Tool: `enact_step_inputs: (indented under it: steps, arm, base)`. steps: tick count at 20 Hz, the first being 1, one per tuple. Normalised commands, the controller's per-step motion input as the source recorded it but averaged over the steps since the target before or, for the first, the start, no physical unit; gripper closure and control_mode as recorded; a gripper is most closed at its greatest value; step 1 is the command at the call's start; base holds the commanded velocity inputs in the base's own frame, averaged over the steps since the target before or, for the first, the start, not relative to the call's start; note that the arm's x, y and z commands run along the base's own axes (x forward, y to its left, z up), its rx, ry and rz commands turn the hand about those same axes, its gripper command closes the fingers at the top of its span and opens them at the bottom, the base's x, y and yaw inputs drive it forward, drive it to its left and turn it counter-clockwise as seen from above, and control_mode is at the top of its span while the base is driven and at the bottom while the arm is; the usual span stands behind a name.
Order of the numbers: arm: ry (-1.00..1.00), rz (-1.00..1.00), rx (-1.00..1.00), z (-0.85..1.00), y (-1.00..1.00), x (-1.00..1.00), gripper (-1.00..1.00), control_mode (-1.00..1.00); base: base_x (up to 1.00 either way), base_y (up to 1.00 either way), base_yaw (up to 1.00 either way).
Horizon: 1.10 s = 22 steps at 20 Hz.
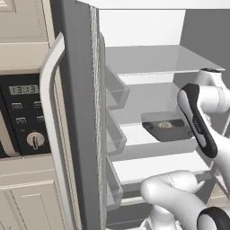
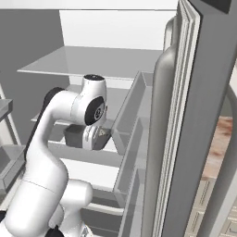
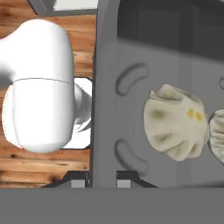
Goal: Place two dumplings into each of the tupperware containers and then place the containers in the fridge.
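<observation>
The fridge (image 1: 78, 117) stands open, its white inside and flat shelves showing. One dark grey tupperware container (image 1: 168, 130) is held up in my gripper in front of the shelves with a pale dumpling (image 1: 165, 125) inside. In the hand view the container's wall (image 3: 105, 87) runs between my two finger tips, and my gripper (image 3: 101, 181) is shut on that rim. A speckled dumpling (image 3: 175, 127) lies in the tub, and a second dumpling (image 3: 217, 135) is cut off at the right edge. From the right base view the gripper (image 2: 95, 137) sits against the tub (image 2: 74, 135), behind my forearm.
Clear door bins (image 1: 117, 90) line the open door beside my arm. The door's long curved handle (image 1: 49, 112) and an oven control panel (image 1: 24, 114) are to the left. The right-hand door (image 2: 203, 115) stands close by. Shelves lie above and below the tub.
</observation>
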Motion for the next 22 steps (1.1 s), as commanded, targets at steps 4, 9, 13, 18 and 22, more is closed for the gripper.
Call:
enact_step_inputs:
  steps: [4,9,13,18,22]
  arm:
    - [-0.11,0.0,0.0,0.22,0.0,-0.44,1.0,-1.0]
    - [-0.06,0.0,0.0,0.21,-0.07,-0.49,1.0,-1.0]
    - [-0.29,0.0,0.0,0.08,-0.06,0.0,1.0,-1.0]
    - [-0.29,0.0,0.05,0.01,-0.08,0.5,1.0,-1.0]
    - [-0.17,0.0,0.08,0.0,-0.1,0.84,1.0,-1.0]
  base:
    - [0.0,0.0,0.0]
    - [0.0,0.0,0.0]
    - [0.0,0.0,0.0]
    - [0.0,0.0,0.0]
    - [0.0,0.0,0.0]
